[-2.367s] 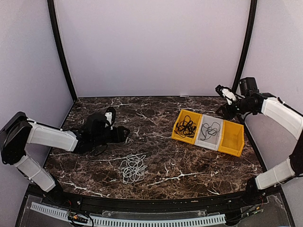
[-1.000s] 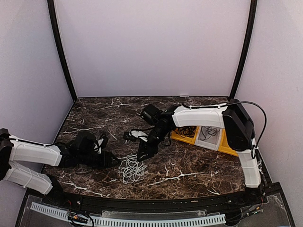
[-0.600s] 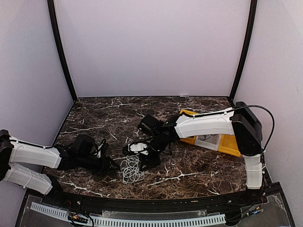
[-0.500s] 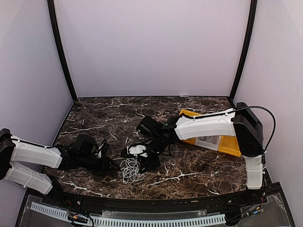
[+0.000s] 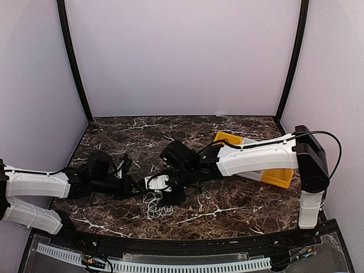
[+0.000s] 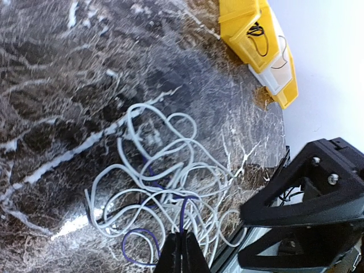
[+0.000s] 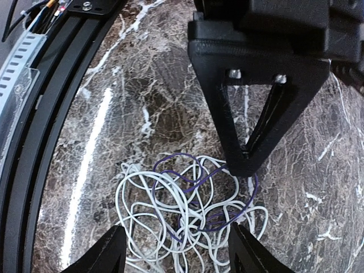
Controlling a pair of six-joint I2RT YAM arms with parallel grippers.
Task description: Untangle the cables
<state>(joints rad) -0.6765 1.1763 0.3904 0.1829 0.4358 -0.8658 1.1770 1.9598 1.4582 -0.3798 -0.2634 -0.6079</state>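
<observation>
The loose tangle of thin white-grey cord [image 7: 170, 227] lies on the dark marble tabletop [image 5: 239, 207], near the front edge and roughly midway between the two arm bases. It is a roundish heap with no clear long axis. A thin purple strand [image 7: 196, 185] loops through the side of it that faces away from the front edge.

The coming move turns on that side, because both claws meet there. The left gripper [image 6: 181, 253] comes in low from the left, its fingers pressed flat together. From its own wrist camera the purple strand runs straight into its tip, so it looks nipped there, though the pinch itself is hidden. The right gripper [image 7: 179, 253] hangs over the same heap from the opposite side, reaching across from the right. Its jaws are spread wide, one finger on each flank of the cord, and it has hold of nothing. The two claws point at each other with the heap under and between them.

The left claw is the nearer one, touching the cord. In my judgement, parting the strands calls for pulling opposite ways along that left-right line.

The yellow plastic bin row [image 5: 280, 177], well apart to the right, holds other dark cords.
</observation>
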